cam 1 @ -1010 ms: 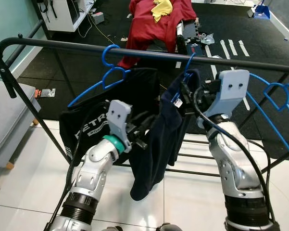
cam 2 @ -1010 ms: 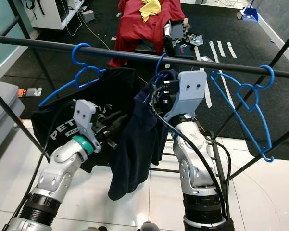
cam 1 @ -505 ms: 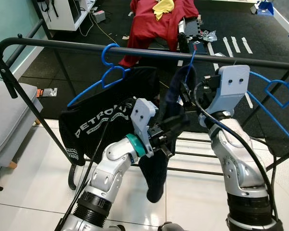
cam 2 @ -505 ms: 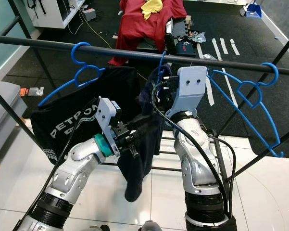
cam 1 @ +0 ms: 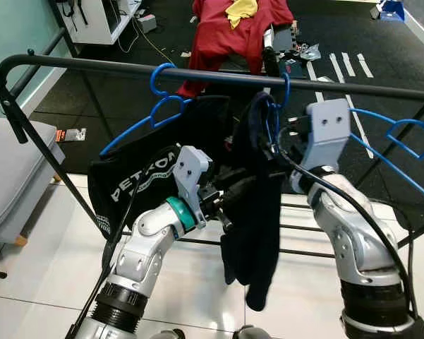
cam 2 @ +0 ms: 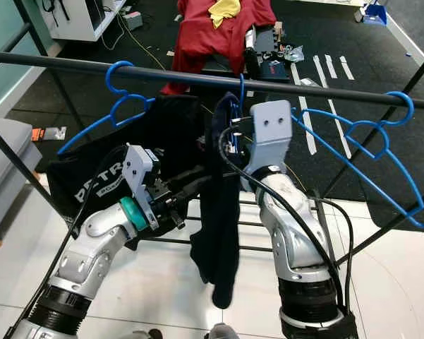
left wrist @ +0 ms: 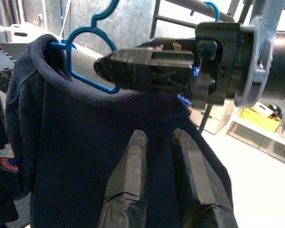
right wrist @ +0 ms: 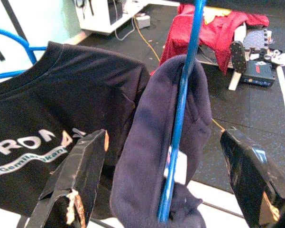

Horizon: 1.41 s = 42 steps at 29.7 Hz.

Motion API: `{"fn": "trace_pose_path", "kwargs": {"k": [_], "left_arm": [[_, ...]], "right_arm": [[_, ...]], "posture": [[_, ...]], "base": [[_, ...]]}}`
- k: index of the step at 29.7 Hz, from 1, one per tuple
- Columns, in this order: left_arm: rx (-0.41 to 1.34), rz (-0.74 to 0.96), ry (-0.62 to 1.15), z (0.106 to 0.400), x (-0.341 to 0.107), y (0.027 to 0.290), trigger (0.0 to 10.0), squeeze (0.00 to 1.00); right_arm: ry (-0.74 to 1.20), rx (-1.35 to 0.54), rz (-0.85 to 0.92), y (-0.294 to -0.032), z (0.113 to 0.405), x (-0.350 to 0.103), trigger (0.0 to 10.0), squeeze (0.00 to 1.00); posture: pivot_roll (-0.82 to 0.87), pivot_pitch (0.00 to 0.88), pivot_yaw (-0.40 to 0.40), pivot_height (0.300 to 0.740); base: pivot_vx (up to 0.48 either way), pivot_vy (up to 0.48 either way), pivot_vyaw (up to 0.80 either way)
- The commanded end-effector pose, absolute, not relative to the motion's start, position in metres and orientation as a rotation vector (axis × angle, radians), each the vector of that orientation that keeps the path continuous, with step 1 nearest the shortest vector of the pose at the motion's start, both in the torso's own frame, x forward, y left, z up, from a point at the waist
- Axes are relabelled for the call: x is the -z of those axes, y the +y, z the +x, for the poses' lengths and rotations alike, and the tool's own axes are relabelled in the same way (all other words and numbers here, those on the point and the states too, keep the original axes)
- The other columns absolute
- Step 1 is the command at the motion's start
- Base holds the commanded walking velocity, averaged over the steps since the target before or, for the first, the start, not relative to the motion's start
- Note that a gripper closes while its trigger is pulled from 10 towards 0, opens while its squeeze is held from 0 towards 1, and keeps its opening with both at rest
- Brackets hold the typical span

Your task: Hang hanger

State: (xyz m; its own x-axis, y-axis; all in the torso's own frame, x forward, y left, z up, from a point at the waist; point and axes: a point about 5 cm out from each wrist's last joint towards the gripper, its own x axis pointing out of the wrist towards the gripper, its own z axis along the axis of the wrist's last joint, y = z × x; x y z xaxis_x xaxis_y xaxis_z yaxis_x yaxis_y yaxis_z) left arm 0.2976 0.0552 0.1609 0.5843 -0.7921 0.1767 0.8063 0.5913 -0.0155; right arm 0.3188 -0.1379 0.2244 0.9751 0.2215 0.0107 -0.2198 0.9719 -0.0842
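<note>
Blue hanger (right wrist: 180,109) with the navy sweater (cam 2: 222,212) now hooked on the black rail (cam 2: 162,73)

The right gripper (right wrist: 166,185) has its fingers spread wide either side of the hanger's neck, gripping nothing; the left gripper (left wrist: 159,190), fingers almost closed and empty, rests near the sweater's chest. Hanging looks done, beside the black printed T-shirt (cam 1: 141,176); next both arms should draw back without snagging cloth or hook

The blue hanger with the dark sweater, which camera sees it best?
The left wrist view: the hanger's hook and neck show clearly above the sweater. The right wrist view shows it edge-on, as a thin blue line. The eye views show little more than its hook on the rail.
</note>
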Motion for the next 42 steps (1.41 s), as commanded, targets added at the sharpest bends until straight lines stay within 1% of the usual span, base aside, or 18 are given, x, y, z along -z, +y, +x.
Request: {"fn": "trace_pose_path", "kwargs": {"k": [1, 6, 8, 16, 17, 19, 20, 21, 22, 23, 24, 30, 34, 35, 42], "left_arm": [[0.918, -0.086, -0.126, 0.297, -0.155, 0.06, 10.0, 0.0], [0.918, -0.075, -0.114, 0.296, -0.153, 0.061, 10.0, 0.0], [0.925, -0.073, -0.11, 0.295, -0.153, 0.059, 10.0, 0.0], [0.932, -0.068, -0.108, 0.294, -0.153, 0.058, 10.0, 0.0], [0.932, -0.066, -0.107, 0.294, -0.153, 0.058, 10.0, 0.0], [0.932, -0.066, -0.107, 0.294, -0.153, 0.058, 10.0, 0.0], [0.931, -0.063, -0.107, 0.295, -0.153, 0.059, 10.0, 0.0], [0.931, -0.063, -0.107, 0.295, -0.153, 0.059, 10.0, 0.0], [0.919, -0.056, -0.108, 0.297, -0.154, 0.061, 10.0, 0.0], [0.919, -0.056, -0.108, 0.297, -0.154, 0.061, 10.0, 0.0], [0.899, -0.05, -0.111, 0.3, -0.155, 0.065, 10.0, 0.0], [0.874, -0.043, -0.11, 0.301, -0.155, 0.072, 10.0, 0.0], [0.864, -0.041, -0.109, 0.301, -0.155, 0.073, 10.0, 0.0], [0.858, -0.037, -0.11, 0.301, -0.155, 0.074, 10.0, 0.0], [0.853, -0.034, -0.111, 0.299, -0.155, 0.074, 10.0, 0.0]], "right_arm": [[0.001, -0.218, -0.081, -0.142, 0.323, -0.226, 10.0, 0.0], [-0.004, -0.225, -0.082, -0.144, 0.328, -0.233, 10.0, 0.0], [0.008, -0.235, -0.07, -0.145, 0.334, -0.238, 10.0, 0.0], [0.066, -0.239, -0.046, -0.149, 0.343, -0.235, 10.0, 0.0], [0.078, -0.243, -0.038, -0.152, 0.346, -0.234, 4.4, 0.0], [0.078, -0.243, -0.038, -0.152, 0.346, -0.234, 4.4, 0.0], [0.086, -0.247, -0.033, -0.154, 0.348, -0.234, 1.9, 0.0], [0.086, -0.247, -0.033, -0.154, 0.348, -0.234, 1.9, 0.0], [0.084, -0.256, -0.047, -0.157, 0.353, -0.236, 7.6, 0.0], [0.084, -0.256, -0.047, -0.157, 0.353, -0.236, 7.6, 0.0], [0.08, -0.266, -0.069, -0.16, 0.359, -0.239, 10.0, 0.0], [0.079, -0.291, -0.08, -0.161, 0.368, -0.244, 10.0, 0.0], [0.082, -0.317, -0.087, -0.159, 0.373, -0.246, 10.0, 0.0], [0.082, -0.348, -0.084, -0.156, 0.375, -0.247, 10.0, 0.0], [0.079, -0.42, -0.079, -0.148, 0.373, -0.248, 10.0, 0.0]], "posture": [[-0.11, 0.074, 0.037, 0.74], [-0.11, 0.074, 0.036, 0.74], [-0.11, 0.075, 0.035, 0.74], [-0.11, 0.076, 0.033, 0.74], [-0.11, 0.076, 0.036, 0.74], [-0.11, 0.076, 0.036, 0.74], [-0.11, 0.076, 0.036, 0.74], [-0.11, 0.076, 0.036, 0.74], [-0.11, 0.083, 0.035, 0.74], [-0.11, 0.083, 0.035, 0.74], [-0.11, 0.087, 0.03, 0.74], [-0.11, 0.095, 0.018, 0.74], [-0.1, 0.096, 0.015, 0.74], [-0.1, 0.099, 0.005, 0.74], [-0.1, 0.101, 0.0, 0.74]], "base": [[0.0, 0.0, 0.0], [0.0, 0.0, 0.0], [0.0, 0.0, 0.0], [0.0, 0.0, 0.0], [0.0, 0.0, 0.0], [0.0, 0.0, 0.0], [0.0, 0.0, 0.0], [0.0, 0.0, 0.0], [0.0, 0.0, 0.0], [0.0, 0.0, 0.0], [0.0, 0.0, 0.0], [0.0, 0.0, 0.0], [0.0, 0.0, 0.0], [0.0, 0.0, 0.0], [0.0, 0.0, 0.0]]}}
